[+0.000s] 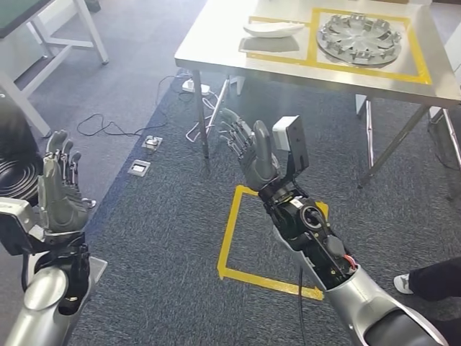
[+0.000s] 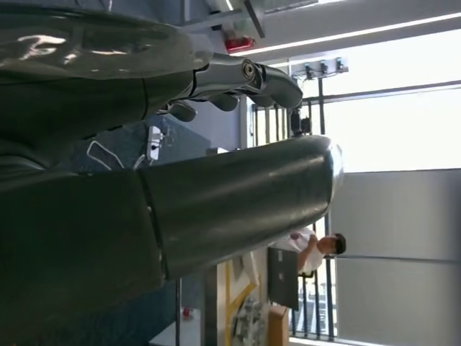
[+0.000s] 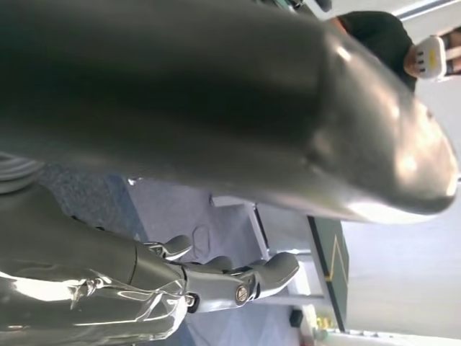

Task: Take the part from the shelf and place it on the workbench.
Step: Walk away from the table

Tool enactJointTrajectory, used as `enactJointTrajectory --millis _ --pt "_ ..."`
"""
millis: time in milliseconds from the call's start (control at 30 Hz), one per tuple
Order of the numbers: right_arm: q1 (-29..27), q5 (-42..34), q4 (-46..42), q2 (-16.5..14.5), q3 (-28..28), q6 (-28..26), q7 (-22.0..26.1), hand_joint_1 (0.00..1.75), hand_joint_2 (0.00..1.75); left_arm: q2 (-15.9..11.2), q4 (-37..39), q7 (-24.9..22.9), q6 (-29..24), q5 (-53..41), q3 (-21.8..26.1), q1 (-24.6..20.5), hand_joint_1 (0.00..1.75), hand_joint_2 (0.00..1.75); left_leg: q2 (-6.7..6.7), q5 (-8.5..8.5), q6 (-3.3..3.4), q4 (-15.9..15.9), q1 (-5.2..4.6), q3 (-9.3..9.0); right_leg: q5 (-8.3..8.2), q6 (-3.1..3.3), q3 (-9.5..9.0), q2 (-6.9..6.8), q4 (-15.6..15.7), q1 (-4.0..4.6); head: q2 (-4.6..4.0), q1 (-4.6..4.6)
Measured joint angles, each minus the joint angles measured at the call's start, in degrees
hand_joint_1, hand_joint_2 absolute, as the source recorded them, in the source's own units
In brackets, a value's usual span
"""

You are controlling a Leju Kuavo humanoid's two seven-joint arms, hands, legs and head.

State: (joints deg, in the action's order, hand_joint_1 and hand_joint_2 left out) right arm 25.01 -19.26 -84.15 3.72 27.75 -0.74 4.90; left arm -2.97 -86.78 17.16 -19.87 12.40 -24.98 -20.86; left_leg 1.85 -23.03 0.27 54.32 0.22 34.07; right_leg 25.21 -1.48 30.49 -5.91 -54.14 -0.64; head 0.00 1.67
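Part [image 1: 359, 38], a round grey disc, lies on the counter [image 1: 217, 43] inside a yellow tape square, beside a white piece [image 1: 274, 29]. Left hand [image 1: 58, 189] and right hand [image 1: 251, 150] both raised over the carpet, fingers spread, holding nothing, well apart from the counter.

The head view is lit evenly and seen sharp, with soft shadows cast on the carpet [image 1: 163, 238] under the workbench [image 1: 217, 50], while the left wrist view is washed out by white glare from the windows [image 2: 391, 122], and the close thumbs are blurred.
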Motion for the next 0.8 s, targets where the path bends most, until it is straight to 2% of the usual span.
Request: enactJointTrajectory --millis 33,67,100,133,167,200,233,267,300,367,400,433,467,500,533,567,633,667,700,733,767,800 --pt "0.01 0.00 0.00 0.01 0.02 0.02 0.02 0.00 0.00 -0.01 -0.01 -0.02 0.00 0.00 0.00 -0.09 0.00 0.00 -0.55 0.13 0.45 -0.12 0.04 -0.03 0.80 -0.27 0.37 0.99 -0.87 -0.20 0.00 0.07" --pt "0.01 0.01 0.00 0.01 0.04 0.03 0.04 0.00 0.00 -0.01 -0.01 -0.03 0.00 -0.01 0.00 -0.20 0.00 0.00 -1.04 0.27 0.85 -0.26 0.17 -0.08 2.25 -0.43 1.29 2.41 -3.02 -0.34 0.00 0.25" --pt "-0.03 0.01 0.01 0.02 0.05 0.03 0.06 0.00 0.00 0.00 -0.01 -0.05 0.00 -0.02 -0.01 -0.26 0.00 0.00 -1.55 0.34 1.13 -0.30 0.20 -0.09 4.24 -0.49 2.89 4.08 -6.62 -0.40 0.00 0.54" --pt "-0.10 0.01 0.02 0.02 0.07 0.04 0.07 0.00 0.00 0.01 -0.01 -0.08 0.00 -0.02 -0.03 -0.28 0.00 0.00 -2.12 0.37 1.36 -0.30 0.15 -0.06 6.34 -0.45 4.83 5.15 -11.11 -0.35 0.00 0.86" --pt "-0.21 0.01 0.03 0.02 0.08 0.04 0.07 0.00 0.00 0.02 -0.01 -0.09 0.00 -0.02 -0.06 -0.24 0.00 0.00 -2.77 0.39 1.45 -0.28 0.07 -0.03 7.93 -0.42 6.75 5.60 -15.36 -0.31 0.00 1.14" --pt "-0.32 0.00 0.05 0.02 0.09 0.04 0.06 0.00 0.00 0.02 -0.01 -0.09 0.00 -0.02 -0.10 -0.20 0.00 0.00 -3.51 0.41 1.49 -0.25 0.00 -0.02 8.55 -0.39 8.05 5.77 -18.10 -0.27 0.00 1.32" --pt "-0.38 0.00 0.05 0.02 0.10 0.04 0.06 0.00 0.00 0.02 -0.01 -0.09 0.00 -0.02 -0.14 -0.18 0.00 0.00 -4.26 0.42 1.51 -0.21 -0.05 -0.02 7.98 -0.29 8.31 5.83 -18.47 -0.27 0.00 1.39" --pt "-0.38 0.00 0.05 0.02 0.10 0.04 0.07 0.00 0.00 0.02 -0.01 -0.09 0.00 -0.02 -0.17 -0.18 0.00 0.00 -5.06 0.42 1.51 -0.13 -0.07 -0.04 6.30 -0.14 7.44 5.96 -16.38 -0.30 0.00 1.49" --pt "-0.34 0.00 0.05 0.03 0.09 0.04 0.07 0.00 0.00 0.02 -0.01 -0.09 -0.01 -0.02 -0.20 -0.19 0.00 0.00 -5.85 0.39 1.46 0.00 -0.05 -0.06 3.93 0.06 5.75 6.52 -12.48 -0.33 0.00 1.67" --pt "-0.26 0.00 0.05 0.07 0.06 0.04 0.08 0.00 0.00 0.02 -0.01 -0.10 -0.08 -0.03 -0.29 -0.25 0.00 0.00 -7.29 0.36 1.11 0.39 -0.09 0.21 0.77 0.30 2.21 8.93 -4.72 -0.55 0.00 1.94" --pt "-0.26 0.00 0.05 0.08 0.07 0.04 0.08 0.00 0.00 0.02 -0.01 -0.11 -0.13 -0.04 -0.35 -0.29 0.00 0.00 -7.89 0.46 0.79 0.56 -0.01 0.54 0.29 0.29 1.17 9.85 -2.49 -0.57 0.00 2.00" --pt "-0.27 0.00 0.05 0.08 0.10 0.05 0.08 0.00 0.00 0.02 -0.01 -0.12 -0.21 -0.04 -0.41 -0.28 0.00 0.00 -8.51 0.65 0.39 0.61 0.10 0.92 0.47 0.26 0.73 10.18 -1.64 -0.55 -0.01 1.99" --pt "-0.25 0.00 0.04 0.08 0.13 0.05 0.09 0.00 0.00 0.01 -0.02 -0.13 -0.27 -0.05 -0.45 -0.24 0.00 0.00 -9.20 0.91 -0.02 0.57 0.21 1.23 0.46 0.28 0.48 9.66 -1.22 -0.49 -0.01 1.99" --pt "-0.21 0.00 0.03 0.08 0.13 0.06 0.11 0.00 0.00 -0.02 -0.02 -0.13 -0.31 -0.06 -0.49 -0.18 0.00 0.00 -9.30 1.01 -0.38 0.55 0.28 1.47 0.31 0.53 0.43 8.95 -1.02 -0.53 -0.01 2.02" --pt "-0.16 0.00 0.02 0.08 0.13 0.07 0.15 0.00 0.00 -0.06 -0.02 -0.13 -0.35 -0.07 -0.52 -0.17 0.00 0.00 -8.42 0.67 -0.69 1.05 0.16 1.82 0.09 0.83 0.27 8.25 -0.70 -0.60 -0.01 1.84" --pt "-0.10 0.01 0.01 0.08 0.13 0.07 0.19 0.00 0.00 -0.10 -0.03 -0.13 -0.36 -0.07 -0.54 -0.25 0.00 0.00 -6.93 -0.27 -0.99 2.60 0.03 2.61 -0.12 1.17 0.12 7.49 -0.36 -0.68 0.00 1.45" --pt "-0.10 0.02 0.00 0.08 0.13 0.08 0.25 0.00 0.00 -0.14 -0.02 -0.12 -0.40 -0.08 -0.58 -0.38 0.00 0.00 -3.48 -3.60 -1.56 9.21 -0.01 5.79 -0.30 1.58 0.02 6.02 -0.05 -0.53 0.00 0.58" --pt "-0.15 0.02 0.00 0.08 0.13 0.08 0.26 0.00 0.00 -0.14 -0.02 -0.14 -0.43 -0.08 -0.60 -0.30 0.00 0.00 -2.76 -5.19 -1.82 13.25 0.13 7.80 -0.30 1.67 0.07 5.23 -0.04 -0.42 0.00 0.28" --pt "-0.22 0.02 0.00 0.08 0.14 0.07 0.26 0.00 0.00 -0.14 -0.01 -0.19 -0.46 -0.08 -0.62 -0.15 0.00 0.00 -2.45 -6.04 -2.00 16.20 0.24 9.30 -0.29 1.68 0.12 4.46 -0.05 -0.34 0.00 0.11" --pt "-0.28 0.02 0.00 0.08 0.15 0.07 0.26 0.00 0.00 -0.14 -0.01 -0.25 -0.48 -0.09 -0.64 -0.02 0.00 0.00 -2.31 -5.90 -2.09 17.16 0.32 9.81 -0.27 1.69 0.15 3.69 -0.05 -0.31 0.00 -0.04" --pt "-0.31 0.02 0.00 0.08 0.16 0.07 0.26 0.00 0.00 -0.16 -0.01 -0.30 -0.50 -0.10 -0.66 0.06 0.00 0.00 -2.15 -4.79 -2.10 15.78 0.35 9.09 -0.23 1.67 0.15 2.97 -0.05 -0.30 0.00 -0.19" --pt "-0.31 0.02 0.00 0.08 0.16 0.06 0.26 0.00 0.00 -0.17 -0.01 -0.33 -0.51 -0.12 -0.66 0.07 0.00 0.00 -1.74 -3.00 -2.02 12.25 0.34 7.21 -0.18 1.62 0.09 2.29 -0.05 -0.31 0.00 -0.32"
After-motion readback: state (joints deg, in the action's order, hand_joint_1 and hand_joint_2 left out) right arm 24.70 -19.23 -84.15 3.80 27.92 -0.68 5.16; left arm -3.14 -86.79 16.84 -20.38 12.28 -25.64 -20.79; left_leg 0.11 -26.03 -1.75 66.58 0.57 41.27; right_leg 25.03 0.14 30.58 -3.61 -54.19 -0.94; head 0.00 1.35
